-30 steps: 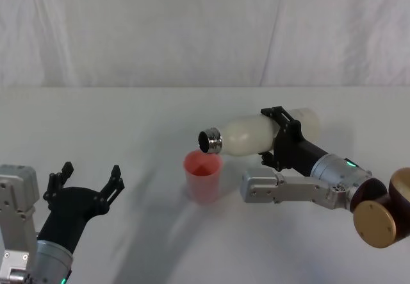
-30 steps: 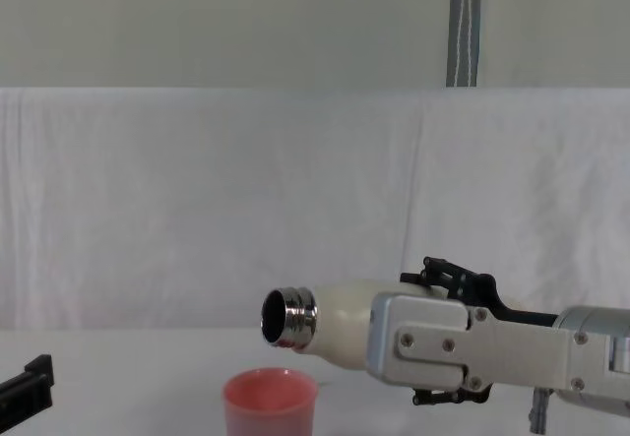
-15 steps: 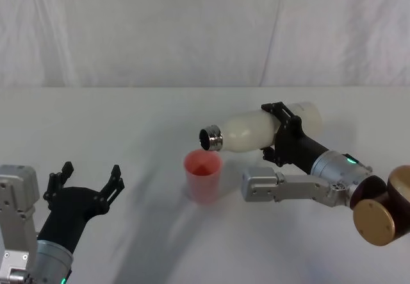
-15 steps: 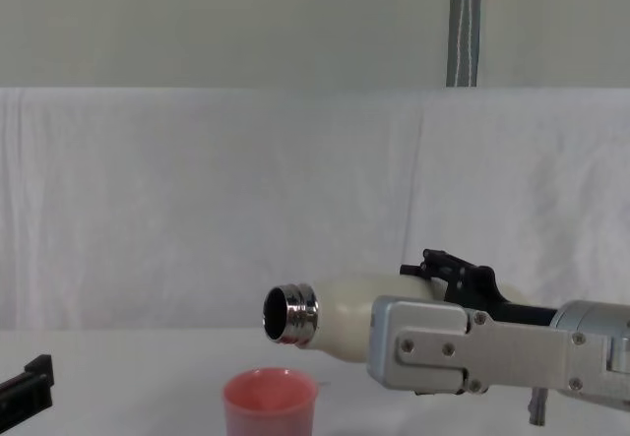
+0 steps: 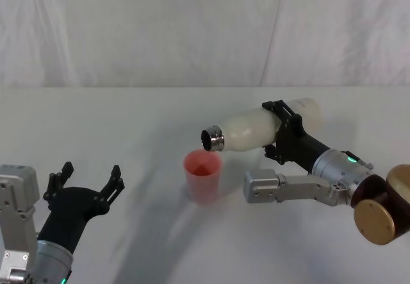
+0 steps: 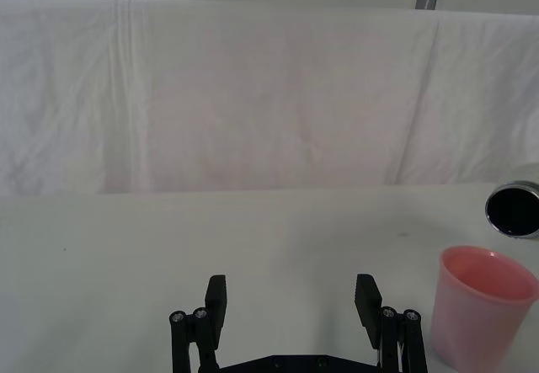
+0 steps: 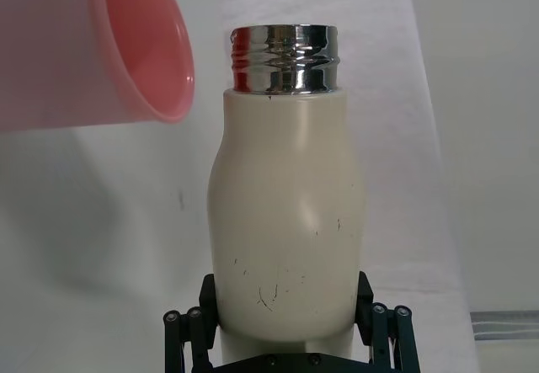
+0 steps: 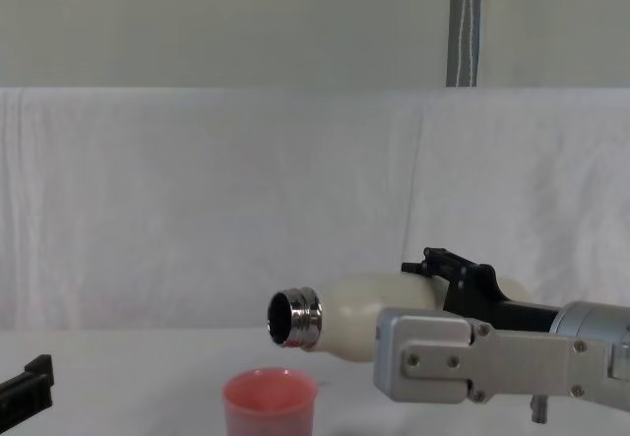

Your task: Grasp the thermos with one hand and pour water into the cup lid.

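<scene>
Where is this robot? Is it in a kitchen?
Probably not a kitchen; it looks like a robot test room. A plain white table stands before a draped white cloth backdrop, and on it is just a pink cup, with a cream thermos held above.

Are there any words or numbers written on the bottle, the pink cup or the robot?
None: no words, numbers or signs can be read.
The cream-white matte thermos bottle with a shiny steel neck, held in the right pincer: plain, with small dark scuffs.
The small pink plastic cup: plain.
The grey boxy arm casing: screws, no label.
The left pincer, open near the table's left front: no marking.
</scene>
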Robot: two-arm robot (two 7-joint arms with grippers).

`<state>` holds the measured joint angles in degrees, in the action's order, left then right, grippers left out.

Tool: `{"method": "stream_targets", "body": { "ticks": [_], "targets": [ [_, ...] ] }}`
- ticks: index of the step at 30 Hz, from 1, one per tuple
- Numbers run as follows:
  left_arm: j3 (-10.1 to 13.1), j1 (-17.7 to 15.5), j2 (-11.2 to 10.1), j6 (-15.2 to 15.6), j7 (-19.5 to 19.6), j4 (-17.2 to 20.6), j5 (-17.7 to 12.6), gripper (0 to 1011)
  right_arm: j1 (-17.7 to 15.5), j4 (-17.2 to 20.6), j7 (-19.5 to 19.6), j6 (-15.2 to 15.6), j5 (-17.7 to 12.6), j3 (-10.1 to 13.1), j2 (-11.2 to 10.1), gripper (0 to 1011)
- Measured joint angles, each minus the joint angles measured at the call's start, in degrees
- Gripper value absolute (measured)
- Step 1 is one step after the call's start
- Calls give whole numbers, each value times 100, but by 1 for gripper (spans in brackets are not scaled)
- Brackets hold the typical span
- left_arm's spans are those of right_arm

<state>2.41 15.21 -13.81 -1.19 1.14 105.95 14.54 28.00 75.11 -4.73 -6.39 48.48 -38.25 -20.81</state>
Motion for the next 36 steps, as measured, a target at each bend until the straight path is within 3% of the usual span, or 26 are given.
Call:
{"method": "stream_targets", "body": {
  "ticks": [19,36],
  "targets": [
    [0,0,0,0,0,0,0,1001,131,-355,208,-62,100,-39,37,950],
    [0,0,0,0,0,0,0,1001,155,-348,223,-39,193,-91,-5,950]
  ]
}}
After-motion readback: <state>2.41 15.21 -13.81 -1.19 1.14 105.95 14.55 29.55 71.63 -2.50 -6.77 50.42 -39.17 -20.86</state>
